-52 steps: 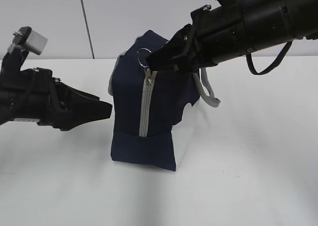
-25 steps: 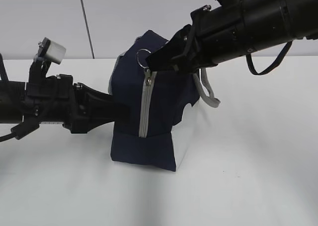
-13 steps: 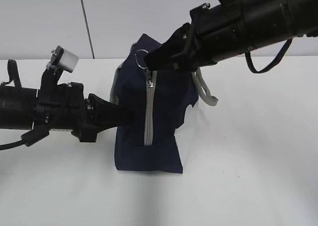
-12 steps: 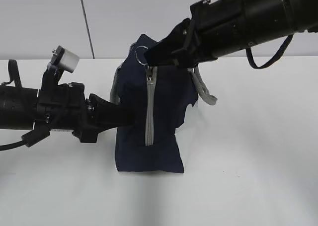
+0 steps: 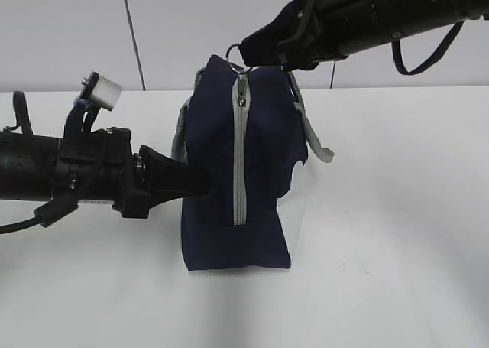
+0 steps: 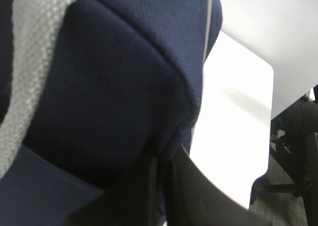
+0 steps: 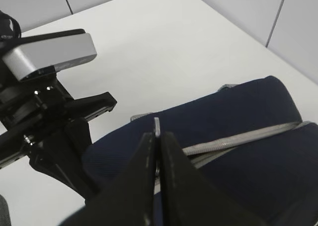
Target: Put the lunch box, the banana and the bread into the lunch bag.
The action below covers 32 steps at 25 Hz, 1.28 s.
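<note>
The navy-blue lunch bag stands upright on the white table, its grey zipper strip running down the end that faces me. My right gripper is shut on the metal ring pull at the bag's top; the ring's edge shows between the jaws in the right wrist view. My left gripper is shut on a fold of the bag's fabric about halfway up its left side. The lunch box, banana and bread are out of view.
A grey webbing handle hangs down the bag's right side. The white table spreads around the bag, with a pale wall behind. The table's far edge and dark floor show in the left wrist view.
My left gripper moved right and closed on the bag's side. My right gripper rose with the ring pull, and the bag now stands taller and straighter with the zipper strip stretched upright.
</note>
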Each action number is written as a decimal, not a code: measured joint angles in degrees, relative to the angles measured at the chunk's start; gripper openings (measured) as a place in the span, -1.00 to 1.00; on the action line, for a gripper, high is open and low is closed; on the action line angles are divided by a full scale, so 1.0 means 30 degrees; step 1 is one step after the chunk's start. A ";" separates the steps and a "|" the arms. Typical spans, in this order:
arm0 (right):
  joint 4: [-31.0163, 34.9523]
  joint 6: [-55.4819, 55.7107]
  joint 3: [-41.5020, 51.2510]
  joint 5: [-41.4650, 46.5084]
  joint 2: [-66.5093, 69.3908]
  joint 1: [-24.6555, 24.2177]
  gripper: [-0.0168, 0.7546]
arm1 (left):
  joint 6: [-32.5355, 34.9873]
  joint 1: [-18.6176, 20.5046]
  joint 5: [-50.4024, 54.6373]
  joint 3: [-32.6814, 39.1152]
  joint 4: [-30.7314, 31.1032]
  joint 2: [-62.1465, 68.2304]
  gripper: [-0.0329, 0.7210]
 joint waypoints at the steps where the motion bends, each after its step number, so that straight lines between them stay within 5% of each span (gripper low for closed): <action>1: 0.0104 0.0034 -0.0043 0.0321 0.0239 -0.0229 -1.00 | -0.0101 0.0000 0.0014 0.0000 0.0155 0.0000 -0.90; 19: 0.0001 0.1455 -0.5952 0.5985 0.5960 -0.2040 -1.00 | -0.0578 -0.0021 0.0957 0.0000 0.1520 0.0021 -0.90; 23: -0.0111 0.1801 -0.6948 0.8077 0.5960 -0.2089 -1.00 | -0.2525 -0.0021 0.1101 0.0000 0.1545 0.0021 -0.89; 25: -0.0326 0.1985 -0.7235 0.8907 0.5960 -0.2133 -1.00 | -0.3992 -0.0021 0.1101 0.0000 0.1444 0.0021 -0.72; 29: -0.1262 0.2387 -0.7439 0.9724 0.5960 -0.2133 -1.00 | -0.7278 0.0491 0.1175 0.0000 0.0514 0.0021 0.07; 32: -0.2217 0.2566 -0.7439 0.9819 0.5960 -0.2133 -1.00 | -0.9049 0.1020 0.1829 0.0000 -0.0048 -0.0013 0.38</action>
